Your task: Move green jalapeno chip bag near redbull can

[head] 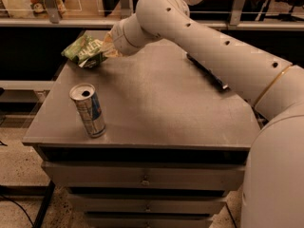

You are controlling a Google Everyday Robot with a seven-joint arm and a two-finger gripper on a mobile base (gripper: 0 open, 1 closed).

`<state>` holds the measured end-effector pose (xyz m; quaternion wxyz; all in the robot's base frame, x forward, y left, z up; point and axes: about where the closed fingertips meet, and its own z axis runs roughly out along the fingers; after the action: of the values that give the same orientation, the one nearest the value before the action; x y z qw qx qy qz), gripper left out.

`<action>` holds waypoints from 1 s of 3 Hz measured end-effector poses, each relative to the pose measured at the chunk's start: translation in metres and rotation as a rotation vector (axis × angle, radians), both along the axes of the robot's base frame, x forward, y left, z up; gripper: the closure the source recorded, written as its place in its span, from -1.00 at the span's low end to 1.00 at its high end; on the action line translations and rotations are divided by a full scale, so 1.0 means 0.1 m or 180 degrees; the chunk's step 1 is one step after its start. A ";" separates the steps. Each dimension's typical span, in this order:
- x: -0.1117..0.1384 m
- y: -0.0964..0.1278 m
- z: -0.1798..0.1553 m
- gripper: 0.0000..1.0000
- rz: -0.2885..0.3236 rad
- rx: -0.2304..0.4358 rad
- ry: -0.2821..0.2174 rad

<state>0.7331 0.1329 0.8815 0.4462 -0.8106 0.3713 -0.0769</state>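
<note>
Gripping the green jalapeno chip bag (85, 51) by its right end, the end effector (108, 45) sat at the tabletop's (156, 108) far-left corner, with the bag tilted and overhanging the left edge. Well apart, the redbull can (88, 109) stood upright near the front-left edge. Beneath the arm lay a dark flat object (207, 72).

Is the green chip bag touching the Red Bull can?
Apart. Camera view shows bare tabletop between chip bag and can; claw is at the bag.
</note>
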 end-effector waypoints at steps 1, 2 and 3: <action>-0.06 -0.05 0.01 1.00 0.0026 -0.0030 -0.0026; -0.21 -0.10 0.01 1.00 0.0088 -0.0040 -0.0077; -0.41 -0.22 -0.04 1.00 0.0111 -0.0009 -0.0081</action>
<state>0.6925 0.1112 0.8779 0.4511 -0.8165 0.3513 -0.0800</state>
